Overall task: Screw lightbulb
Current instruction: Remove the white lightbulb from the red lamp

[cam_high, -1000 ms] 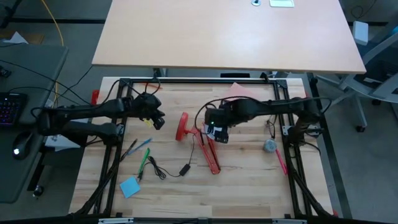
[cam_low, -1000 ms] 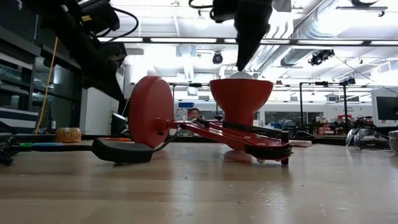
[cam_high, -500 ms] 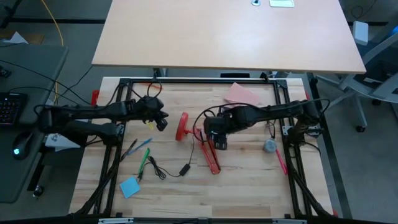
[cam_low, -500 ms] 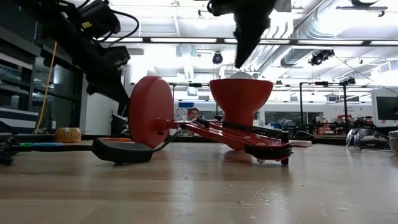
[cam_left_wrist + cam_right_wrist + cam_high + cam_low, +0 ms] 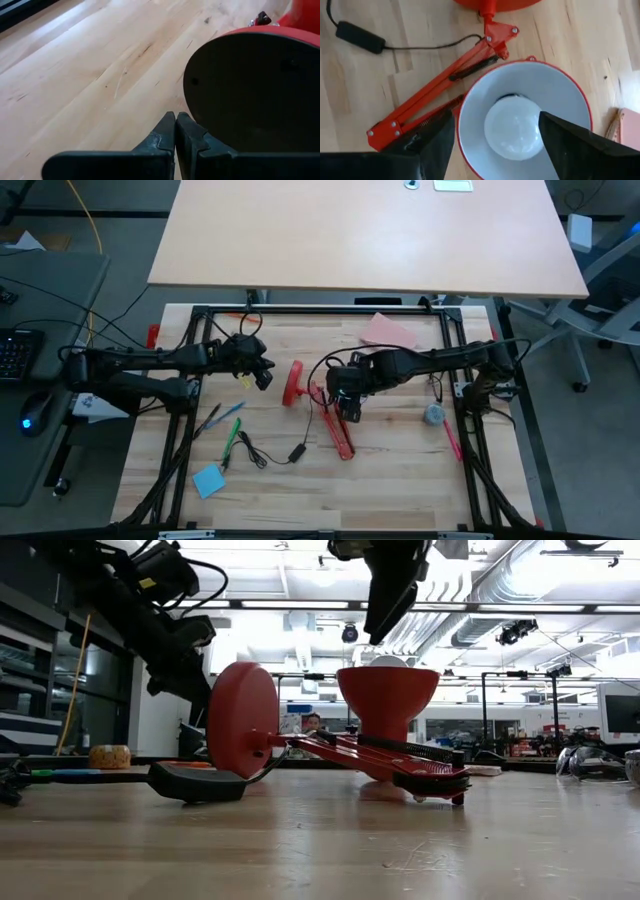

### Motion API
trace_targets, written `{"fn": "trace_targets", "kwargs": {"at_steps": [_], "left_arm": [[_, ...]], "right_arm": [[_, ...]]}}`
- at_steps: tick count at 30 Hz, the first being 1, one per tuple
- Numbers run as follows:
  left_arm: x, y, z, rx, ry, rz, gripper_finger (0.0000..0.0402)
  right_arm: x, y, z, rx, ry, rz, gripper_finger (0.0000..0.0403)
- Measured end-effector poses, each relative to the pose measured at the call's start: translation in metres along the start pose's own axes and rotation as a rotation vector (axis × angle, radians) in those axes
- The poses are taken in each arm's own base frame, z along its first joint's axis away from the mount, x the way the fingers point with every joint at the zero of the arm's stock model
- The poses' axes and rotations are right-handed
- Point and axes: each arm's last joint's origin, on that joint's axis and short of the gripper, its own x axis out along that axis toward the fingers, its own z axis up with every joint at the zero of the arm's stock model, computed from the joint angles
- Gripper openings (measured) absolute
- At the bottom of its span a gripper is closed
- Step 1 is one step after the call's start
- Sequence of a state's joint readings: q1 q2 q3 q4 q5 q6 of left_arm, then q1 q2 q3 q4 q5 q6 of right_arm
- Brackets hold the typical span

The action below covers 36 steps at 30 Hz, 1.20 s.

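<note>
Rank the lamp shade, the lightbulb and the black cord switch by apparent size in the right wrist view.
1. Lamp shade, largest.
2. Lightbulb, sitting inside the shade.
3. Black cord switch, smallest, though it lies farther from the camera, so its true size is unsure.

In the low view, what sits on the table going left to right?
Black inline switch → red round lamp base, standing on edge → red lamp shade, opening upward with the lightbulb peeking above its rim → red arm joint.
</note>
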State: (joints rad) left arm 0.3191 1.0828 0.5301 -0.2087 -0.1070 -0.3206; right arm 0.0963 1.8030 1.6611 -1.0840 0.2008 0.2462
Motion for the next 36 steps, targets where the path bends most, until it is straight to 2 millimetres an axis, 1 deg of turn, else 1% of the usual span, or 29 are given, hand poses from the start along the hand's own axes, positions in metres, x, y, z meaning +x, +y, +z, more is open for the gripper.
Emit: {"fn": "trace_targets", "kwargs": {"at_steps": [4,6,9,18,20,24,32,36], "left_arm": [[0.000,0.000,0.000,0.008,0.001,0.000,0.0000],[0.000,0.000,0.000,0.009,0.001,0.001,0.0000],[0.000,0.000,0.000,0.009,0.002,0.001,0.0000],[0.000,0.000,0.000,0.061,0.002,0.002,0.0000],[0.000,0.000,0.000,0.061,0.002,0.002,0.0000],[0.000,0.000,0.000,0.061,0.002,0.003,0.0000],[0.001,0.000,-0.001,0.038,0.007,0.002,0.0000],[0.004,-0.005,-0.004,0.066,0.032,-0.012,0.0000]], "right_arm": [[0.000,-0.001,-0.002,-0.007,0.017,-0.014,0.0314],[0.000,-0.002,0.000,0.003,-0.010,-0.068,0.0336],[0.000,-0.004,0.001,0.095,-0.042,-0.124,0.0352],[0.000,-0.004,-0.006,0.333,0.020,-0.122,0.0355],[0.001,-0.003,-0.006,0.329,0.018,-0.122,0.0355],[0.010,-0.004,-0.011,0.307,0.046,-0.135,0.0355],[0.021,-0.005,-0.016,0.377,0.055,-0.136,0.0355],[0.025,-0.004,-0.017,0.387,0.060,-0.110,0.0355]]}}
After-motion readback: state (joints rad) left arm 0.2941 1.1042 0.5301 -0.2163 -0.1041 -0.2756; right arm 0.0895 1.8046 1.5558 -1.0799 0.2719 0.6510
